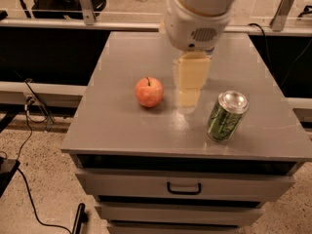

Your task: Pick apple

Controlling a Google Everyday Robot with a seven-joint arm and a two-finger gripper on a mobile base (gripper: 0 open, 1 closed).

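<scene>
The apple point(149, 92) is small, round and reddish-orange with a short dark stem. It stands on the grey table top point(122, 130), left of centre. My gripper point(190, 84), cream-coloured under a large white wrist housing point(197, 18), hangs over the middle of the table. It is just right of the apple, a little behind it and apart from it. It holds nothing that I can see.
A green can point(226, 116) stands upright at the front right of the table, right of the gripper. The table has drawers point(184, 186) below its front edge. Cables lie on the speckled floor point(29, 179) at the left. A rail and black panels run behind the table.
</scene>
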